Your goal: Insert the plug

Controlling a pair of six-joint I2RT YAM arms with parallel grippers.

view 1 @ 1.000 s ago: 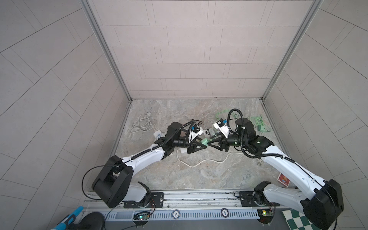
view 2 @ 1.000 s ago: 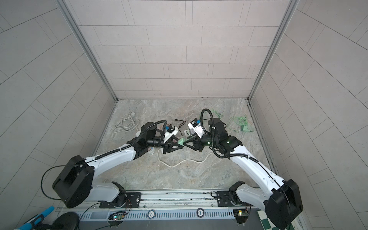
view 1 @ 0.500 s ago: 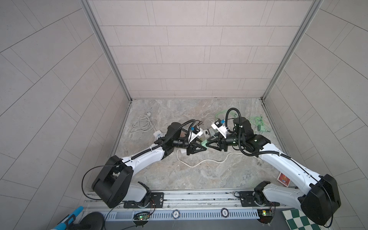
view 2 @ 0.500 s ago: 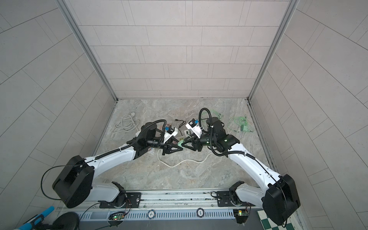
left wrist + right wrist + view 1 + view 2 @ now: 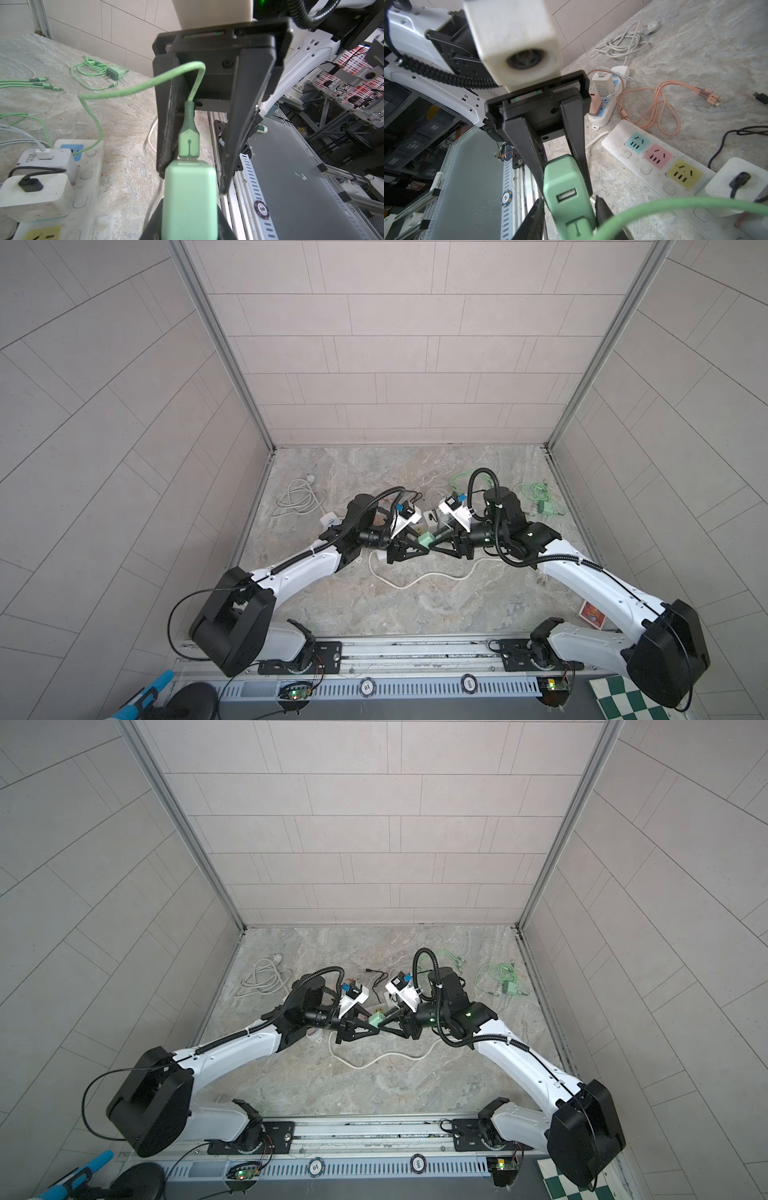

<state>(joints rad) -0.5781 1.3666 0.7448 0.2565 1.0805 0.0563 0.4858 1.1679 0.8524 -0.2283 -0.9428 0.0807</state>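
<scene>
marble table [image 5: 415,605], both arms reach in from the front rail and meet nose to nose over the middle, tools held off the surface

white power strip [image 5: 616,137] lies flat below the meeting point, blue, pink and yellow sockets showing; two white chargers [image 5: 37,191] are plugged in at one end, one with a black lead

small strip [image 5: 600,119] near the left arm carries a pink and a white charger

loose on the table: white cable coil [image 5: 297,497] back left, pink cable [image 5: 660,108] beside the small strip, spare green charger [image 5: 548,508] with its coiled lead back right

left gripper [image 5: 423,543]: clamped on the green adapter [image 5: 190,199], one finger flat on each side, adapter in the air and aimed at the right gripper [image 5: 192,182]

right gripper: fingers [image 5: 166,124] set narrow, straddling the plug where it meets the adapter; one finger sits against the plug, a gap shows at the other, can't tell if it actually grips anything

plug [image 5: 188,143]: green USB, seated in the adapter's end face, sliver of metal shell showing at the joint; the right wrist view shows a bare USB port next to it on the adapter

green cable [image 5: 128,91] loops from the plug back between the right gripper's jaws, then drops to the power strip beside the chargers
</scene>
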